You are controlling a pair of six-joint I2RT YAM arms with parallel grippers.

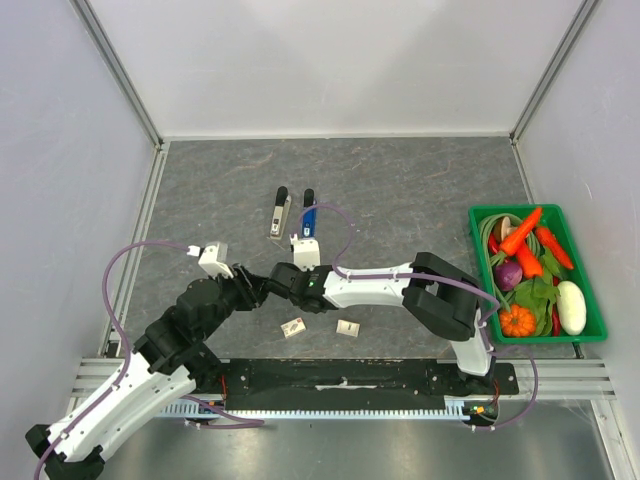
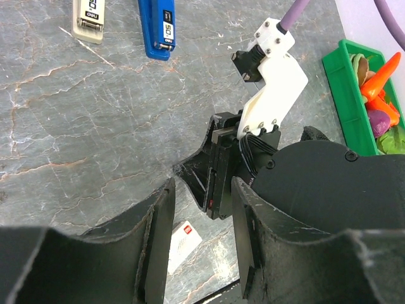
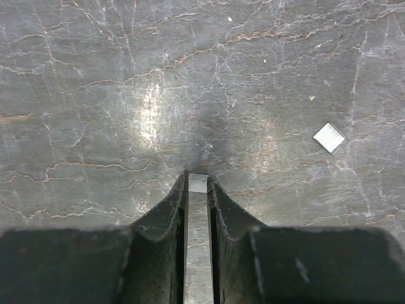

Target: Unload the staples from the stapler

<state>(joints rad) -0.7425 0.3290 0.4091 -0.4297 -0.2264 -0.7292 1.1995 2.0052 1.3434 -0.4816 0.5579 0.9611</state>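
Note:
Two long staplers lie at the table's middle: a silver-grey one point(image 1: 281, 212) point(image 2: 88, 19) and a blue one point(image 1: 309, 213) point(image 2: 157, 25), side by side. My right gripper point(image 1: 281, 279) point(image 3: 198, 180) is low over the table and pinches a small silvery strip of staples point(image 3: 199, 183) at its tips. My left gripper point(image 1: 260, 288) point(image 2: 201, 209) is open and empty. It faces the right gripper's tips point(image 2: 190, 171) from well above them. A loose silvery staple piece point(image 3: 329, 137) lies on the table.
Two small white pieces, one with a red mark point(image 1: 293, 327) point(image 1: 347, 327), lie near the front edge; one shows between my left fingers point(image 2: 183, 244). A green bin point(image 1: 590, 335) of toy vegetables stands at the right. Grey walls surround the table.

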